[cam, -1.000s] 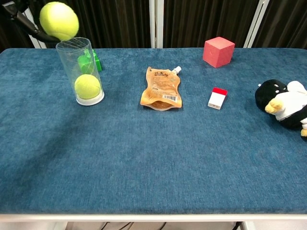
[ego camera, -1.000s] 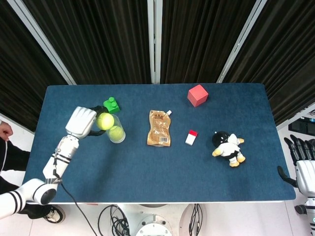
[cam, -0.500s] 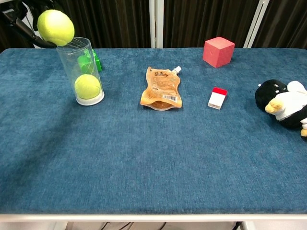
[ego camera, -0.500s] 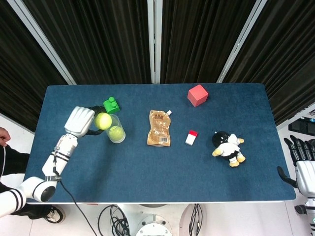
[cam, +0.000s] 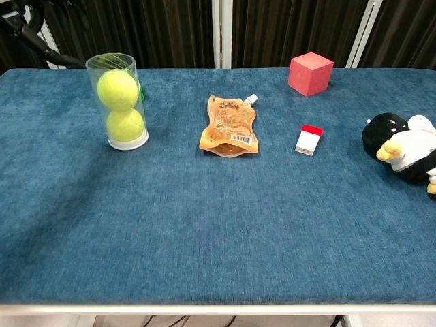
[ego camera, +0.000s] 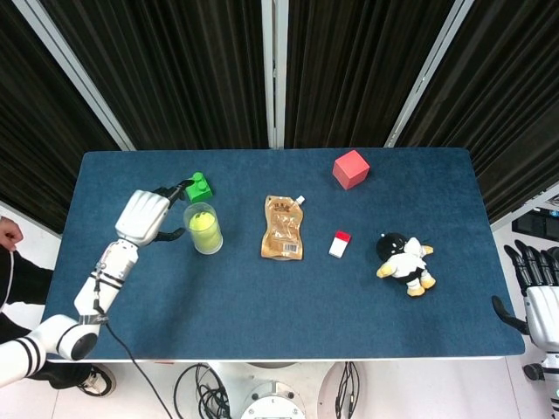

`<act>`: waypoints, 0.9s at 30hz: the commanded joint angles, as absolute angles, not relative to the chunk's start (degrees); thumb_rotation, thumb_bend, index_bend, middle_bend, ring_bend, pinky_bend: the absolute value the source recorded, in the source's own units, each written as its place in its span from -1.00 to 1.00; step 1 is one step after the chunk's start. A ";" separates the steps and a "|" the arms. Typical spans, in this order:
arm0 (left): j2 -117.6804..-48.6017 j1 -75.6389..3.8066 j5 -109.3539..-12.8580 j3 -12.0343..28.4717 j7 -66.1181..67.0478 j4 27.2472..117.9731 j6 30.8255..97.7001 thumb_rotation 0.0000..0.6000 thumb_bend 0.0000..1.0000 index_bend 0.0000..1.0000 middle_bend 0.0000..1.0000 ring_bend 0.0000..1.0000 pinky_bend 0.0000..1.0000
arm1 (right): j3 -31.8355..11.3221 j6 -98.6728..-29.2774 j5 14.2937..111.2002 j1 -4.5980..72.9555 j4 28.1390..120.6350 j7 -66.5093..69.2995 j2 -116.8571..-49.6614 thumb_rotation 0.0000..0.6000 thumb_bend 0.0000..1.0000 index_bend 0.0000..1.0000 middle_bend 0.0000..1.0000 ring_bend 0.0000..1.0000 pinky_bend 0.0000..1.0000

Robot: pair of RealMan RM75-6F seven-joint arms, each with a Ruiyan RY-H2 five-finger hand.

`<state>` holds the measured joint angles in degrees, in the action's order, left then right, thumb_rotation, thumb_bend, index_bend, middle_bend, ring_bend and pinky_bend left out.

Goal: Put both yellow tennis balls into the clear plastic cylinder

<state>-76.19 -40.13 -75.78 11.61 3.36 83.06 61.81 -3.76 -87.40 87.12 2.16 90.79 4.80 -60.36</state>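
The clear plastic cylinder (cam: 120, 101) stands upright at the table's left and shows from above in the head view as the cylinder (ego camera: 203, 228). Inside it, one yellow tennis ball (cam: 117, 89) sits on top of the other yellow ball (cam: 125, 125). My left hand (ego camera: 147, 216) hangs just left of the cylinder, fingers spread and holding nothing; its dark fingertips (cam: 27, 34) show at the chest view's top left corner. My right hand (ego camera: 534, 284) rests off the table's right edge, fingers apart and empty.
A green toy block (ego camera: 198, 186) lies right behind the cylinder. An orange pouch (cam: 230, 126) lies mid-table, with a small red-and-white box (cam: 308, 139), a red cube (cam: 310, 73) and a plush penguin (cam: 407, 154) further right.
The ball held over the cylinder's rim has dropped inside onto the first ball. My left hand has let go and its fingers have spread. The right hand has not moved.
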 commanded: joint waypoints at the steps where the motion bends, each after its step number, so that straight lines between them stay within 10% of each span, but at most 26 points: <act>1: -76.03 -39.95 -75.70 11.66 3.44 83.24 62.07 1.00 -0.63 -0.74 -0.34 -0.23 0.32 | -3.81 -87.41 86.96 2.11 90.78 4.87 -60.31 1.00 -0.46 -1.00 -1.00 -1.00 -1.00; 12: -70.72 -28.44 -78.44 8.25 7.30 92.03 78.44 1.00 -0.68 -0.53 -0.38 -0.34 0.05 | -3.73 -87.37 87.05 2.10 90.42 4.65 -60.37 1.00 -0.46 -1.00 -1.00 -1.00 -1.00; 19: -69.34 -13.56 -79.38 -2.05 12.26 93.83 89.69 1.00 -0.71 -0.96 -1.00 -1.00 -1.00 | -3.24 -87.56 89.71 3.01 88.25 4.24 -62.38 1.00 -0.53 -1.00 -1.00 -1.00 -1.00; 27: -71.83 -7.09 -82.10 -3.45 7.65 87.42 95.32 1.00 -0.88 -1.00 -1.00 -1.00 -1.00 | -3.03 -85.55 89.52 4.25 86.63 -0.15 -65.38 1.00 -0.61 -1.00 -1.00 -1.00 -1.00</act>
